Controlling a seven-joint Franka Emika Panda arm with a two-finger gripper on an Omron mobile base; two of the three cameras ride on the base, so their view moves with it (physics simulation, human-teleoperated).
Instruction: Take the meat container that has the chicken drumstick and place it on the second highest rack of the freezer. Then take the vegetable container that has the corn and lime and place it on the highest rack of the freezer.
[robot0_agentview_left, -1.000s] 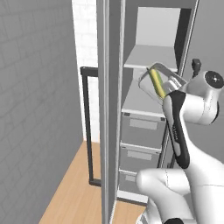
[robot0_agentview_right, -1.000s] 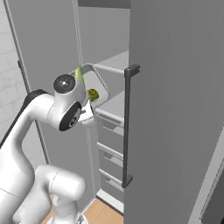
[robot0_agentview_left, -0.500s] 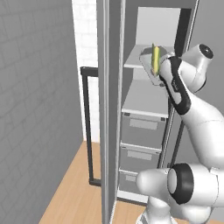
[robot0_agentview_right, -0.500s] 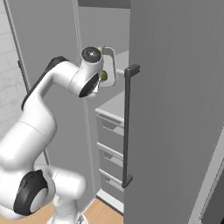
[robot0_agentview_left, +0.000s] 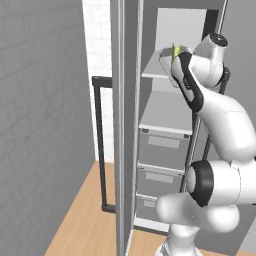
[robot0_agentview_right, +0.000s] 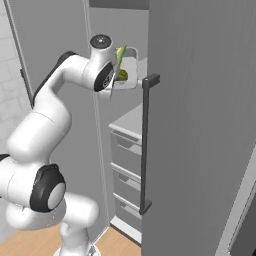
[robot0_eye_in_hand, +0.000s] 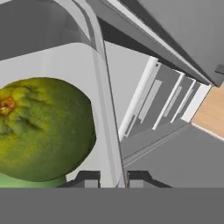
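Grey brick wall at left, then the open freezer (robot0_agentview_left: 165, 150) with its door edge-on. Vegetable container (robot0_agentview_right: 131, 70) is raised level with the highest rack (robot0_agentview_left: 156, 73), holding the corn (robot0_agentview_right: 120, 53) and the lime (robot0_eye_in_hand: 43, 127). Gripper (robot0_eye_in_hand: 111, 177) is clamped on the container's rim.

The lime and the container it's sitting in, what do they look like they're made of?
The lime reads as real fruit: a dull, bumpy green-yellow peel with a brownish stem scar. The container looks like thin clear plastic, smooth and glossy, with a slim raised rim; it could be glass. The fingers are shut on that rim.
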